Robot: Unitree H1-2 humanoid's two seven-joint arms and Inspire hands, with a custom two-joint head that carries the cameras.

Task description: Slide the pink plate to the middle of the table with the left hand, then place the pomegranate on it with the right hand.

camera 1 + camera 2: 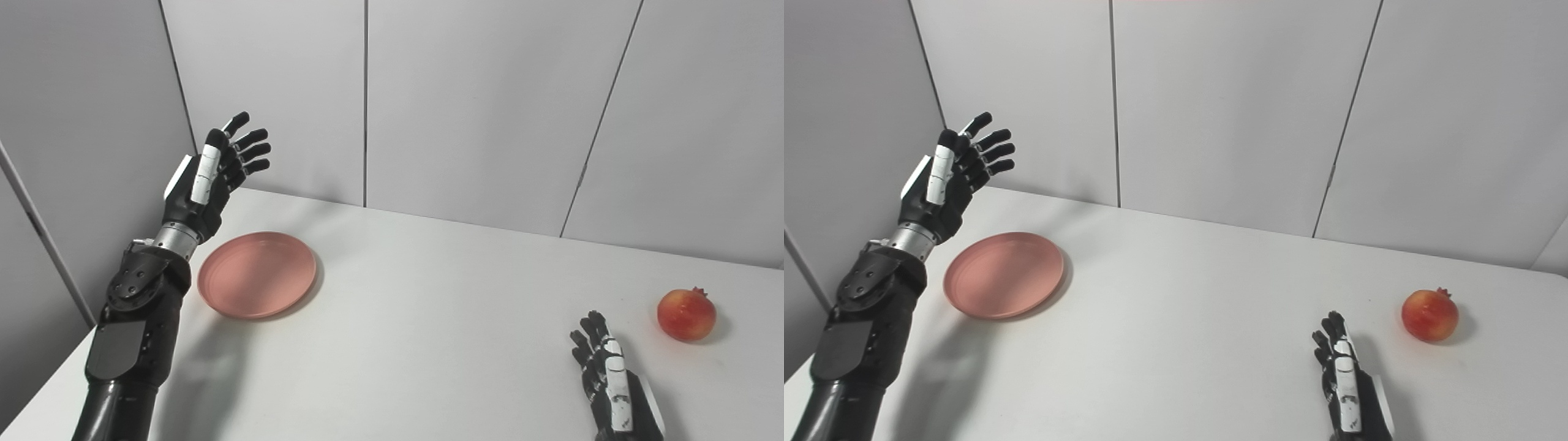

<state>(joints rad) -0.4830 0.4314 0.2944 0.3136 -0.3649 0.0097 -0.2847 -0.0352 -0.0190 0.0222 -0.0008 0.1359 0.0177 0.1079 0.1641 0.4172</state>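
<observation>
Plate [257, 274] sits at the table's [429, 343] left side, not slid yet. My left hand [211, 177] hangs raised beside it, fingers spread, empty. Pomegranate [686, 314] waits far right; my right hand [612, 383] rests near it, fingers loosely apart. Both steps remain, I reckon.

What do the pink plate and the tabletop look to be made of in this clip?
The pink plate looks like matte plastic: one even colour, a thin raised rim, no glaze glints, though matte ceramic cannot be ruled out. The table looks like a smooth white laminate or painted board, with a faint soft sheen and no grain; its core is not visible.
</observation>
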